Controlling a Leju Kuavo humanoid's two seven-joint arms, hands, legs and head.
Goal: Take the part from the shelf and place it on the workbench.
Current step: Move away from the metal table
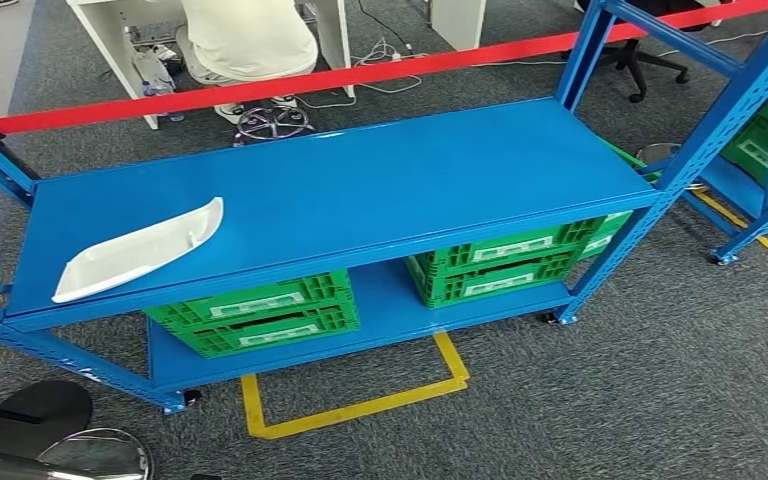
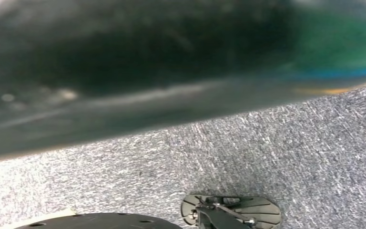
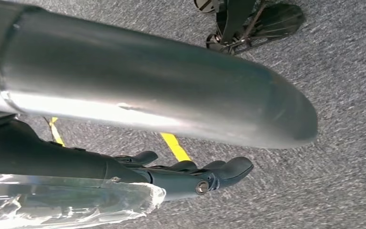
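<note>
The part [image 1: 140,250], a long curved white shell, lies flat near the left end of the blue shelf's top board [image 1: 380,180]. No hand is near it in the head view. My right hand [image 3: 190,176] hangs over grey carpet, its dark fingers stretched out and holding nothing. A dark blurred mass [image 2: 124,52] runs across the left wrist view close to the camera; I cannot make out the left hand's fingers in it.
Green crates [image 1: 260,315] [image 1: 500,262] sit on the shelf's lower board. A second blue rack [image 1: 760,130] stands at the right. Red tape [image 1: 290,82] runs behind the shelf, with a seated person [image 1: 245,40] at a white desk beyond. Yellow floor marking [image 1: 360,405] lies in front.
</note>
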